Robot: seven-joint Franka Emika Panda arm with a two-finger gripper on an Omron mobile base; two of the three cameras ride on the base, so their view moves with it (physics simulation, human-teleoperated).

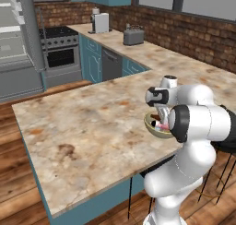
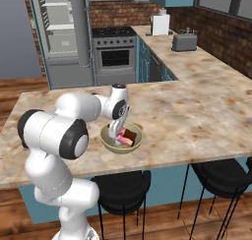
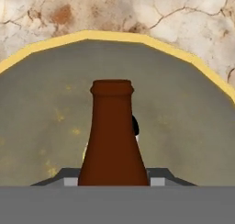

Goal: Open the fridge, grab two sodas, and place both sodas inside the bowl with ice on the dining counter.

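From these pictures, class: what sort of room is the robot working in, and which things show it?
A home kitchen, rendered: an oven range, a toaster on the long counter, and an open fridge with white shelves.

The dining counter (image 1: 92, 127) lies bare and open all around the bowl (image 2: 106, 140); toaster (image 1: 133, 36) stands well apart on the far counter.

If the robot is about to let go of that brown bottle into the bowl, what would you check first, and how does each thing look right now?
1. Gripper is over the bowl: ok.
2. Brown bottle sits between the fingers, pointing into the bowl: ok.
3. Pink soda already lies in the bowl: ok.
4. Free space beside it for the bottle: cannot tell.
5. Bowl rests on the dining counter, back from its edge: ok.
6. Fridge closed again: not ok, shelves show.
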